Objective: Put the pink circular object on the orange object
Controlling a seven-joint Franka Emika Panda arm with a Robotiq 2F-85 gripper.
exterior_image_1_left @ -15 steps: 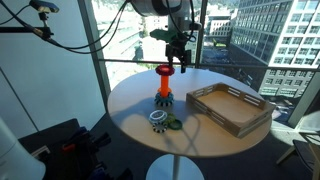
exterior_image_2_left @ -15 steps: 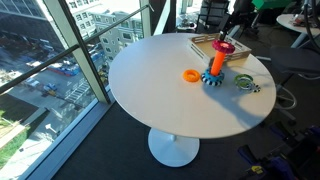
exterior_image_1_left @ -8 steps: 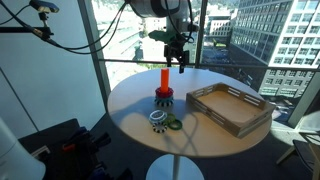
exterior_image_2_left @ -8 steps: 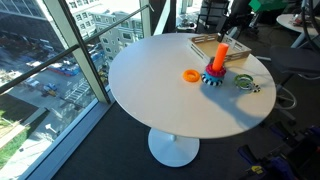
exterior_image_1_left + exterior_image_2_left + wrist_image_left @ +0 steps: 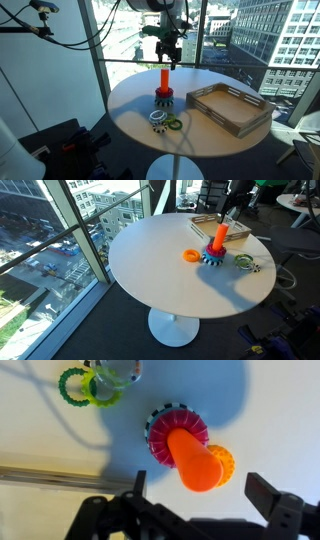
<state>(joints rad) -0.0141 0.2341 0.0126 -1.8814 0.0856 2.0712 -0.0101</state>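
Note:
The pink ring lies threaded on the upright orange peg, down at its foot on the dark gear-like base. It also shows low on the peg in both exterior views. My gripper hangs above the peg top, open and empty, with the fingers spread wide on either side. In an exterior view the gripper is just above the peg.
An orange ring lies on the table beside the base. A white patterned ring and green rings lie nearer the table's front edge. A tan rectangular tray stands beside them on the round white table.
One second ago the pink ring sat at the peg's top; it has slid down to the base. The gripper has shifted over the peg.

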